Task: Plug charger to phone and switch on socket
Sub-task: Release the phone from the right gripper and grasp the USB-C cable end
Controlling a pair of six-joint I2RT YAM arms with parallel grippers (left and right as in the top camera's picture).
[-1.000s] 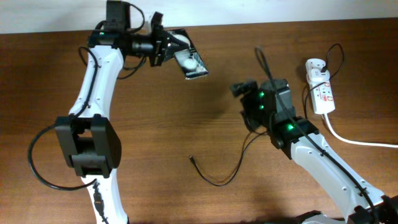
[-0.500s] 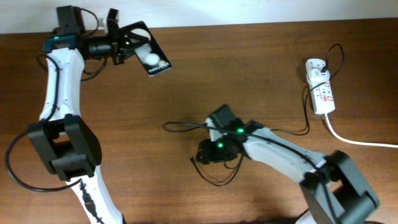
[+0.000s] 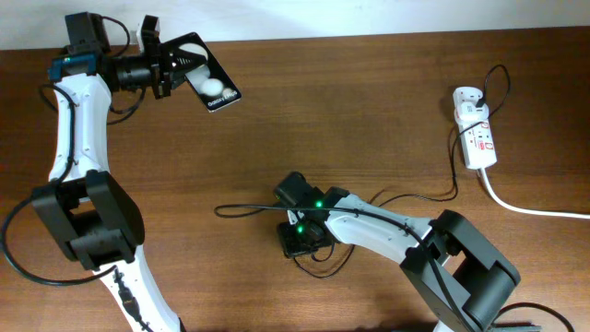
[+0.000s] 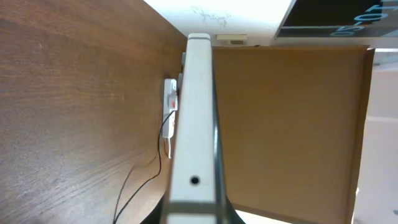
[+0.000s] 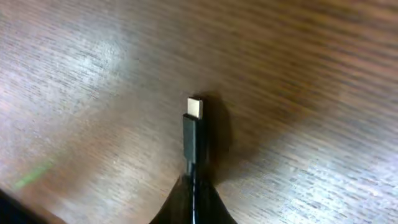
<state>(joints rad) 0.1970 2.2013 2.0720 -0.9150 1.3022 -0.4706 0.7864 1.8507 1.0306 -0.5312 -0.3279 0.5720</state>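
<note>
The phone (image 3: 210, 85) is held off the table at the far left, screen up and tilted, with my left gripper (image 3: 171, 69) shut on its end. In the left wrist view I see only its pale edge (image 4: 194, 124) running straight away from the jaws. My right gripper (image 3: 297, 242) is low over the table's middle front, shut on the charger's black plug (image 5: 193, 134), whose silver tip (image 5: 194, 109) sticks out ahead just above the wood. The thin black cable (image 3: 406, 198) trails right to the white socket (image 3: 477, 138) at the far right.
A thick white cord (image 3: 530, 208) leaves the socket toward the right edge. A loose black wire (image 3: 244, 208) loops left of my right gripper. The table's far edge meets a white wall (image 3: 369, 17). The socket (image 4: 169, 102) shows small in the left wrist view.
My right arm swung left and down from near the socket to the plug tip and closed on it. The left arm carried the phone further left.
</note>
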